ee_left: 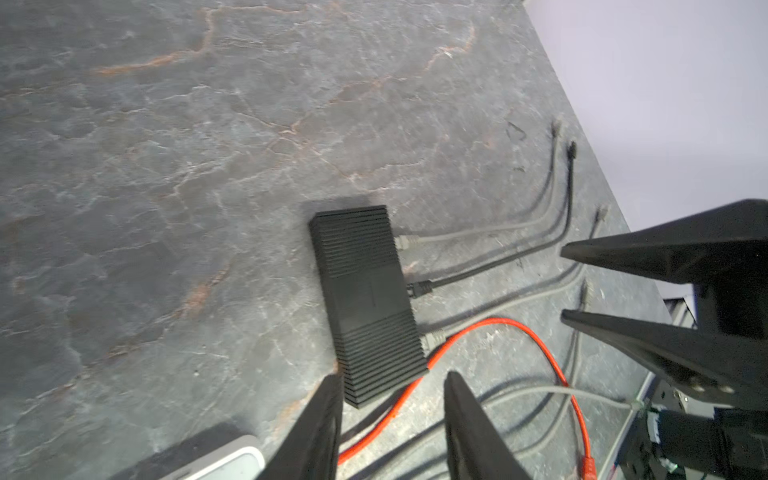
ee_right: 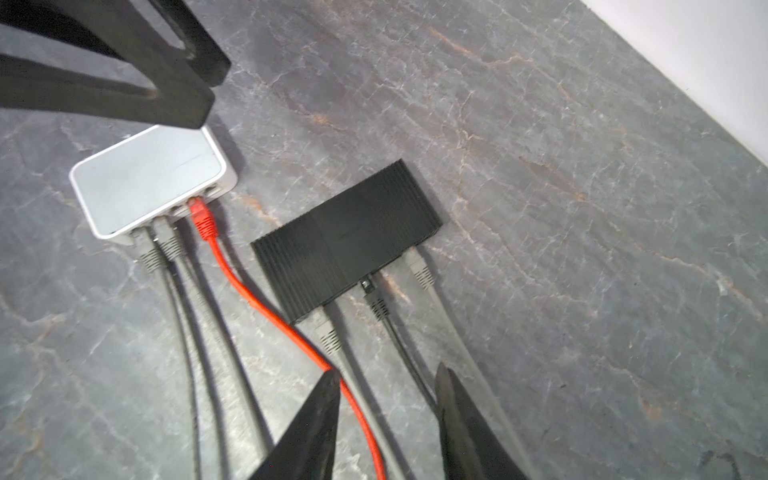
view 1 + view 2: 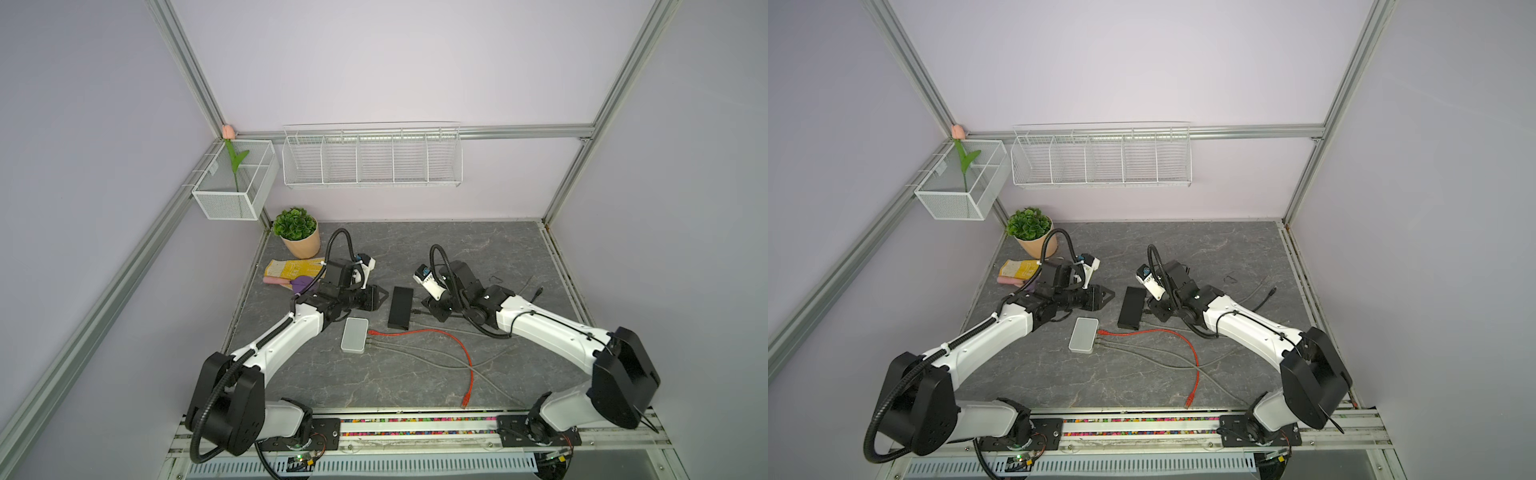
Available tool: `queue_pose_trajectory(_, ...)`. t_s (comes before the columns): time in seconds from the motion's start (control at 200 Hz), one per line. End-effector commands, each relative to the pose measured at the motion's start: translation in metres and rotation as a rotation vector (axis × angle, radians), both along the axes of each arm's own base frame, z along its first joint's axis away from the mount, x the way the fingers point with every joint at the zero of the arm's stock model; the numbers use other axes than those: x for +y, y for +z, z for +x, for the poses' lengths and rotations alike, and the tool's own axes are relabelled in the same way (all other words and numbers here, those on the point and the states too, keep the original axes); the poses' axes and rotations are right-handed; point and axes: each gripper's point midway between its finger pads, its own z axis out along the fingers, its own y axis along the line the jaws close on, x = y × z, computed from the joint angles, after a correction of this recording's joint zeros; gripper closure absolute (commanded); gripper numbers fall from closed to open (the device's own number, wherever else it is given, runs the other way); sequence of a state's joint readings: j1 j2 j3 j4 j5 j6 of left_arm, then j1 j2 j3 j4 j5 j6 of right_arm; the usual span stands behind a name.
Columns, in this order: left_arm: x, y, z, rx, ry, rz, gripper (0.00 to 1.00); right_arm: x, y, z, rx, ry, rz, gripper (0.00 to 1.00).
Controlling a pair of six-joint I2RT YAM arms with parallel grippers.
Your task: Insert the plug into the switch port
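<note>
Grey stone tabletop (image 2: pixel 582 249): black plug (image 2: pixel 368 287) in black switch (image 2: pixel 345 237), just ahead of half-open, empty right claw (image 2: pixel 386 374)

This is a robotics lab test cell: plain lilac walls (image 3: pixel 395 62) framed by aluminium posts (image 3: pixel 196 79) box in a stone-patterned surface (image 3: pixel 374 386), and two robot arms (image 3: pixel 286 332) are bolted to a metal rail (image 3: pixel 415 432) along its front edge. A potted plant (image 3: pixel 297 232), a tulip (image 3: pixel 227 132) in a mesh box (image 3: pixel 232 187) and a wall-hung wire basket (image 3: pixel 372 158) add a staged, homely touch.
</note>
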State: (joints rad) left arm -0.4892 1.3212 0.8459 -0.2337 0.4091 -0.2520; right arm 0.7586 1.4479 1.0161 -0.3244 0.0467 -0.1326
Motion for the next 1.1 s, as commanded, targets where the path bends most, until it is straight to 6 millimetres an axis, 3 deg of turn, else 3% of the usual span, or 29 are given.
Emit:
queue_pose_trajectory(0.0, -0.014, 0.008, -0.024, -0.040, -0.076, -0.019, 0.60, -0.012, -0.012, -0.040, 0.106, -0.019, -0.002, 0.57)
queue_pose_trajectory(0.115, -0.030, 0.014, -0.055, -0.055, -0.166, -0.053, 0.59, -0.013, -0.002, -0.072, 0.167, -0.005, 0.076, 0.56)
queue_pose_trajectory(0.14, -0.033, 0.014, -0.062, -0.052, -0.183, -0.061, 0.58, -0.020, -0.013, -0.083, 0.201, -0.012, 0.067, 0.55)
queue_pose_trajectory(0.275, -0.040, 0.010, -0.085, -0.017, -0.229, -0.119, 0.58, -0.033, -0.020, -0.115, 0.291, -0.057, 0.140, 0.48)
queue_pose_trajectory(0.355, -0.043, 0.003, -0.095, 0.005, -0.242, -0.142, 0.57, -0.039, -0.028, -0.129, 0.335, -0.077, 0.180, 0.40)
queue_pose_trajectory(0.605, -0.048, -0.019, -0.128, 0.073, -0.297, -0.092, 0.57, -0.056, -0.064, -0.160, 0.463, -0.120, 0.125, 0.41)
queue_pose_trajectory(0.82, -0.041, -0.031, -0.141, 0.099, -0.250, -0.112, 0.57, -0.071, -0.096, -0.172, 0.575, -0.220, 0.029, 0.44)
queue_pose_trajectory(1.095, -0.033, -0.035, -0.143, 0.102, -0.217, -0.111, 0.57, -0.086, -0.115, -0.163, 0.572, -0.349, -0.060, 0.45)
